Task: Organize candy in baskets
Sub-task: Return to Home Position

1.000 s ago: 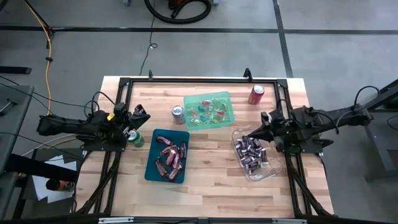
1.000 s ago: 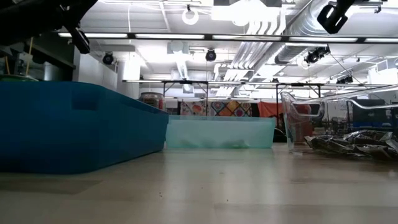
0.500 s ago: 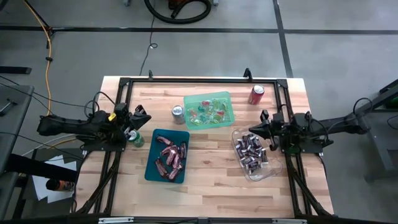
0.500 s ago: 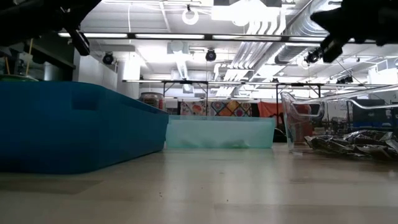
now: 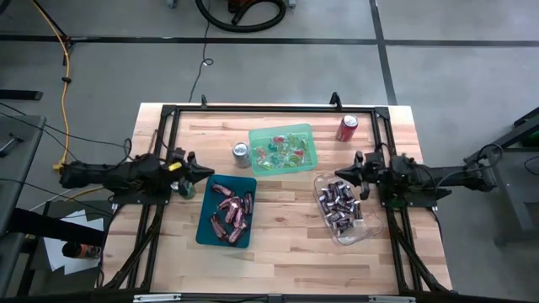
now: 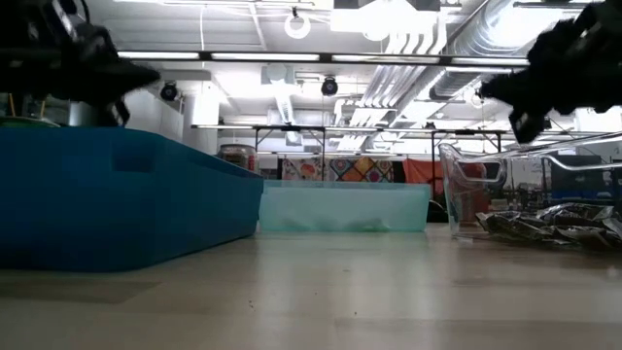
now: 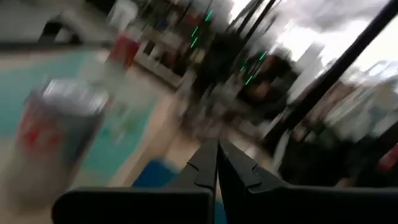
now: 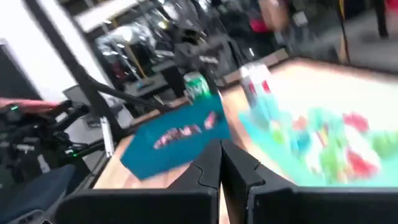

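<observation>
Three baskets stand on the table. The light green basket [image 5: 284, 148] holds green and red candy. Pinkish-red bars [image 5: 232, 210] lie in the teal basket [image 5: 207, 225], and dark bars [image 5: 339, 206] in the clear basket [image 5: 364, 225]. My left gripper [image 5: 205, 171] is shut and holds nothing. It points level over the table's left side, just left of the teal basket's far corner. My right gripper [image 5: 337, 174] is also shut and holds nothing, level above the clear basket's far end. The wrist views show both pairs of fingers, left [image 7: 217, 158] and right [image 8: 221, 158], closed together.
A silver can [image 5: 241, 153] stands left of the green basket. A red can [image 5: 347, 128] is at the far right, and a green can [image 5: 185, 188] sits under my left arm. A black frame [image 5: 269, 108] runs round the table. Bare wood lies along the near edge.
My right gripper has sunk, moved a little toward the table's far edge, still over the clear basket, and levelled out. My left gripper has tipped down to level and sunk a little. Both stay shut. The baskets and candy have not moved.
</observation>
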Robot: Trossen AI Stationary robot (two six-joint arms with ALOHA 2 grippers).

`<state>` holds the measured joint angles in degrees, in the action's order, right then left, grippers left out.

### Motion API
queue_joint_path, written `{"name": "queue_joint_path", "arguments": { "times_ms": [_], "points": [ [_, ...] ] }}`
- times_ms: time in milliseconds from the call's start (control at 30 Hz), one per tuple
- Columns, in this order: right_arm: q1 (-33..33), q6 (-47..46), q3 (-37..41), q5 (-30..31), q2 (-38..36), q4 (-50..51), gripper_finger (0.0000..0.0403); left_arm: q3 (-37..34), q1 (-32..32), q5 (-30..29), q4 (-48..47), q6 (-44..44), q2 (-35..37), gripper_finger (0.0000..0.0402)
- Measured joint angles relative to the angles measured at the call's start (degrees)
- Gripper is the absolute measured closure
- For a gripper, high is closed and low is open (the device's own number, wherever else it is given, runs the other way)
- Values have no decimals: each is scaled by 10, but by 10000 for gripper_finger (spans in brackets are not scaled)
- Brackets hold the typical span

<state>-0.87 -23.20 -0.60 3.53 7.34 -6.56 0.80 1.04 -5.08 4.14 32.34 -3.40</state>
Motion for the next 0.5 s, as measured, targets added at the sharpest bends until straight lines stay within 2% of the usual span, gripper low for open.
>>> {"name": "queue_joint_path", "arguments": {
  "times_ms": [33,133,200,333,500],
  "points": [
    [0,-23,0,1,0,17,403,0,0,1,-32,0,8,402],
    [0,-80,0,-2,1,55,403,0,0,18,-28,3,20,401],
    [0,-73,0,-32,3,55,403,0,0,24,-34,4,33,401],
    [0,59,0,-80,3,54,403,0,2,29,-38,4,32,401],
    [0,161,0,-85,10,54,403,0,7,30,-38,4,32,401]
  ]
}}
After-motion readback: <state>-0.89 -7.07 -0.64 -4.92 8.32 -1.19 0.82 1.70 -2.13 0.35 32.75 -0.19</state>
